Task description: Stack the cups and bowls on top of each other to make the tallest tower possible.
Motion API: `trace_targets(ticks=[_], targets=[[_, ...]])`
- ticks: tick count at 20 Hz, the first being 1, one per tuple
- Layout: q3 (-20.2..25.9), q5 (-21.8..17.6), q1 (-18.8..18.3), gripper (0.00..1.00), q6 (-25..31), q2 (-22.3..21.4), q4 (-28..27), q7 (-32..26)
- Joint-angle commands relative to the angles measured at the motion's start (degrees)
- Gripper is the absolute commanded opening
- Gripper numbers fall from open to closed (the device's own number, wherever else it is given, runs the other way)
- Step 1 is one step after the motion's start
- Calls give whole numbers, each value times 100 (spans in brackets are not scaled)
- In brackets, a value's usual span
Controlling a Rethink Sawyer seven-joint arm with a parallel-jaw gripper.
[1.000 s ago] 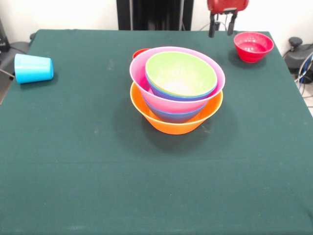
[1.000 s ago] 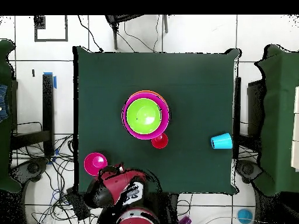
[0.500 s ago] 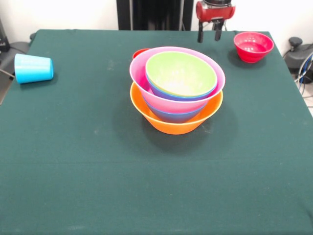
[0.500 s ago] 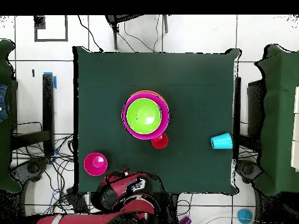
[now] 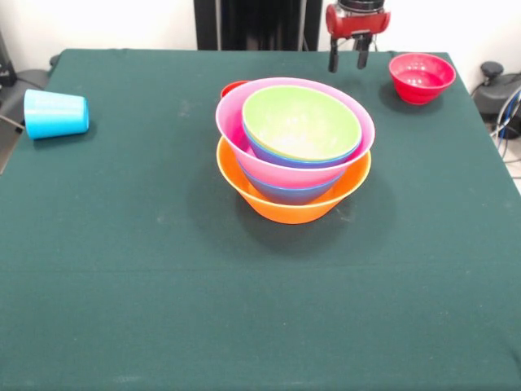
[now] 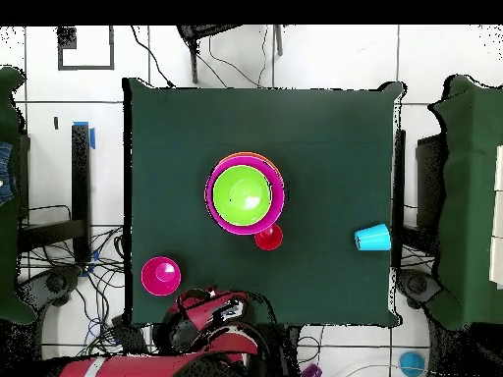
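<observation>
Orange bowl (image 5: 285, 204) holding blue, pink, purple, lime green bowl (image 5: 299, 122) nested

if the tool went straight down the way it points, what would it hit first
Probably bare tablecloth. The tool hangs open, fingers down, near the table's far edge, with the small red bowl off to one side and the tower nearer the camera. Depth is hard to judge here.

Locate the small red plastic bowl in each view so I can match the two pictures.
Front view: the small red plastic bowl sits upright near the table's far right corner, just right of the robot's hand.
Overhead view: the same bowl lies at lower left, near the table's bottom edge.
Shared landmark: the nested stack of coloured plastic bowls mid-table, lime green bowl on top.
</observation>
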Motion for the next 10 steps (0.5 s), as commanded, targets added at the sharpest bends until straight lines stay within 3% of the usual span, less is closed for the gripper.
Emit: trace_targets(ticks=[1, 4, 10], targets=[[626, 49, -51, 100, 513, -734, 169, 637], [704, 219, 27, 100, 695, -997, 314, 737], [664, 458, 283, 100, 649, -1011, 331, 943]])
